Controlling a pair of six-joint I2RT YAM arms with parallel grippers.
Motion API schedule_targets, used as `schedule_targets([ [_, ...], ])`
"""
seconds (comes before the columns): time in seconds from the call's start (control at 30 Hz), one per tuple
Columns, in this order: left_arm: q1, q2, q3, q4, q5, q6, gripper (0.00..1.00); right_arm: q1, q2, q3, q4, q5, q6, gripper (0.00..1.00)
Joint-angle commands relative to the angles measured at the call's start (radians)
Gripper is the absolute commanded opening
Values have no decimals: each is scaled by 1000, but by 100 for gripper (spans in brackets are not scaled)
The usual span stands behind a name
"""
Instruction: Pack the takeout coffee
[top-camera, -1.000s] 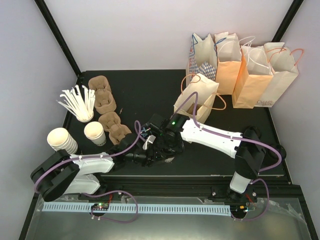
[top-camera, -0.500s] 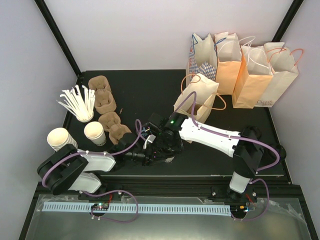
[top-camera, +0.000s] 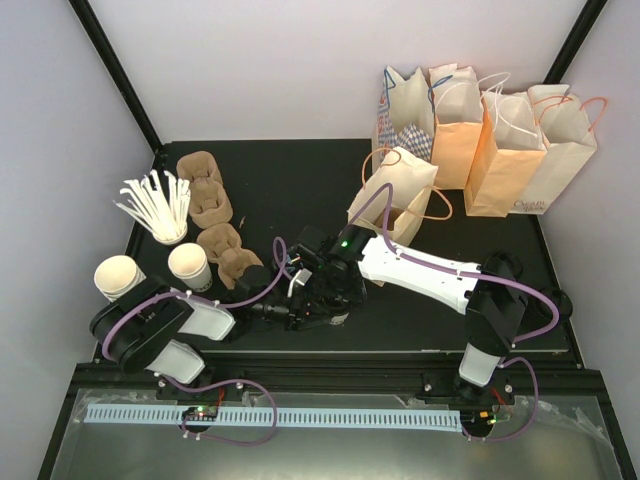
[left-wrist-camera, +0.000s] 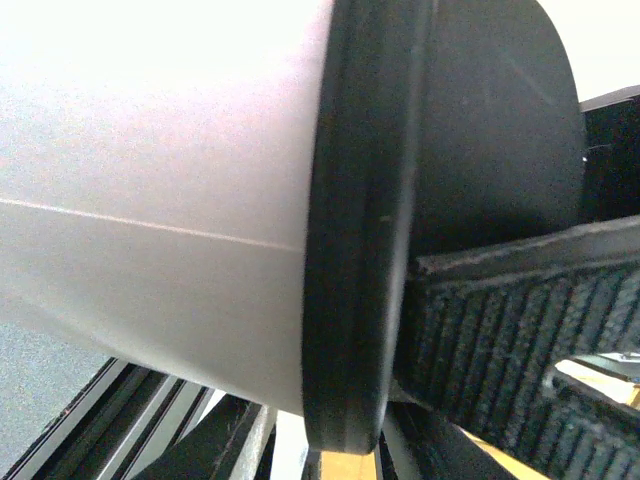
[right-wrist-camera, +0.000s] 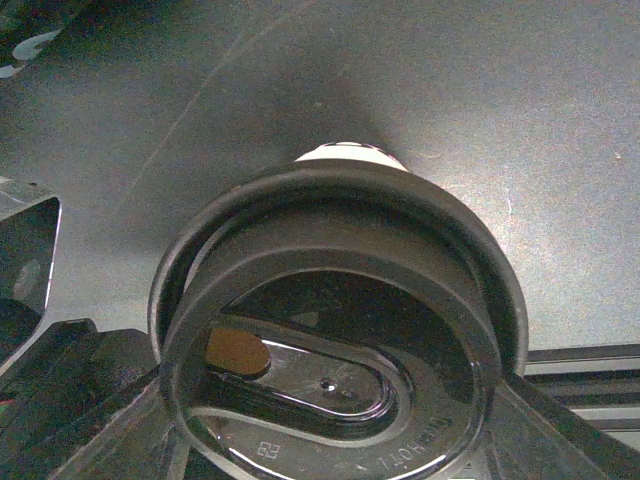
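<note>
Two arms work the cup (left-wrist-camera: 150, 180): right gripper (right-wrist-camera: 332, 412) clasps the lid (right-wrist-camera: 400, 265), apparently seating it; left gripper (top-camera: 292, 307) fingers hidden, cannot tell. Next: press down evenly.

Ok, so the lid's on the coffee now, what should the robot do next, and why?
Probably the right gripper should let go of the black lid and lift away. The lid already wraps the rim of the white cup evenly, so capping looks done. The cup can hardly travel to a paper bag while that gripper clamps its top.
</note>
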Motion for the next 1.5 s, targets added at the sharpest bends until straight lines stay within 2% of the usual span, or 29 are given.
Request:
schedule_targets([
  [0.0,18,134,-84,-327,-243,2,13,36,214,-169,183,-303,12,59],
  [0.6,47,117,-100,-356,-248,13,2,50,251,-122,158,-298,-11,58],
  [0.83,51,-47,-36,-557,-264,69,2,39,228,-93,131,-262,-35,57],
  [0.93,51,-136,14,-669,-278,96,9,30,202,-96,124,-237,-51,56],
  [1.1,52,-265,81,-808,-272,125,38,10,177,-80,89,-177,-110,56],
  [1.27,53,-372,114,-955,-238,148,56,0,168,-58,38,-93,-186,56],
  [1.37,58,-459,141,-1069,-221,166,62,-6,152,-56,35,-72,-271,54],
  [1.47,81,-549,177,-1228,-219,188,61,-5,101,-80,53,-47,-383,54],
])
